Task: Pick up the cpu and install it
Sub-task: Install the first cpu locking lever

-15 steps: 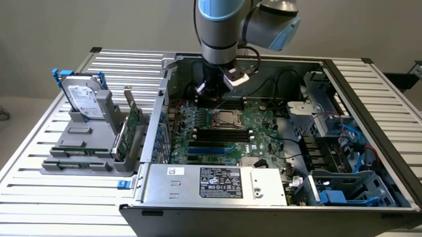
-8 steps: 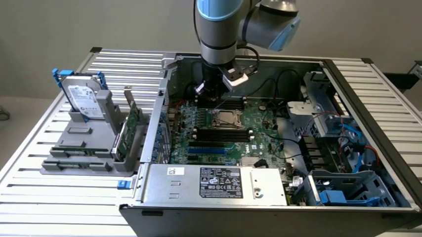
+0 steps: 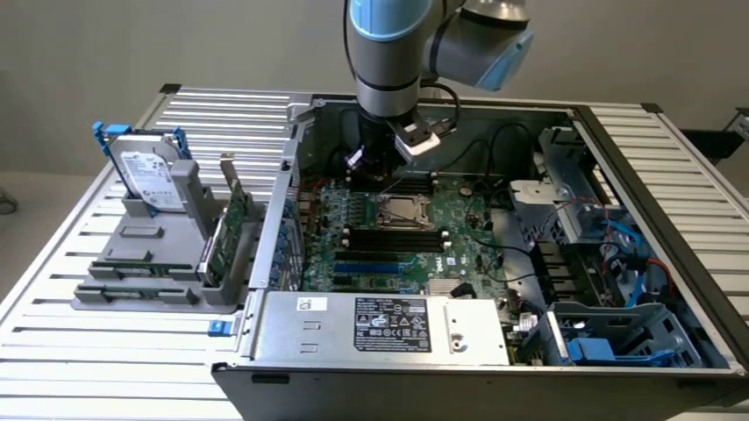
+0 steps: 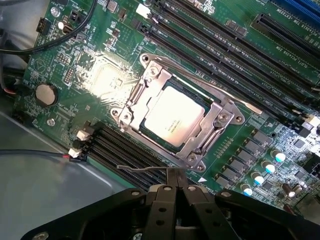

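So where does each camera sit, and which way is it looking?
Exterior view: off the arm, high up, looking down at an angle into the open computer case on the slatted table; the arm and its gripper show above the motherboard.
Wrist view: on the wrist, looking down past the shut gripper at the motherboard; the gripper's black body shows.
Shared: both see the cpu, sitting in its socket frame, close up in the wrist view.
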Motion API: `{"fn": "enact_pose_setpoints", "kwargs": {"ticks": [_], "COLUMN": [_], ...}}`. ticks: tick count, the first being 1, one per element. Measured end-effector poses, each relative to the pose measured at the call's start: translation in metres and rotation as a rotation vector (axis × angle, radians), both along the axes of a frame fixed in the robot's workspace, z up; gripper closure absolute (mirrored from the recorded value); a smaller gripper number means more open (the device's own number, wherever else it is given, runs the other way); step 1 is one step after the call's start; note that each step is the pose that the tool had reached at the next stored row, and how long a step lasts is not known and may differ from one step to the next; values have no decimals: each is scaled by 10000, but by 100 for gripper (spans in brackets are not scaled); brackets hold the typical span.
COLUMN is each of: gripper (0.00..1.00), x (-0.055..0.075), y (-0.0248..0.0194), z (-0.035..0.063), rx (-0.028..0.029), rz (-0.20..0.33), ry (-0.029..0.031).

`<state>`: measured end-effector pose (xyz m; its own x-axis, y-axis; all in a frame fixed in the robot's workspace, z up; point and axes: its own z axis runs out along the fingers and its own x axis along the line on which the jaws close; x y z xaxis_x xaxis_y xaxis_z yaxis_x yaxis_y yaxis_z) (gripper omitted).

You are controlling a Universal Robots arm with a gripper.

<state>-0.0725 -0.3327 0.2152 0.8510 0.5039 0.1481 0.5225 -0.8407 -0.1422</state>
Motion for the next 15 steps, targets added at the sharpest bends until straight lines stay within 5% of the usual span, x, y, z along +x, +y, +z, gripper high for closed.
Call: {"fn": "enact_pose_setpoints", "kwargs": {"ticks": [15], "gripper": [89], "x": [50], "y": [24], "z": [-30], "rx": [0], "rz": [22], "ry": [-1]}}
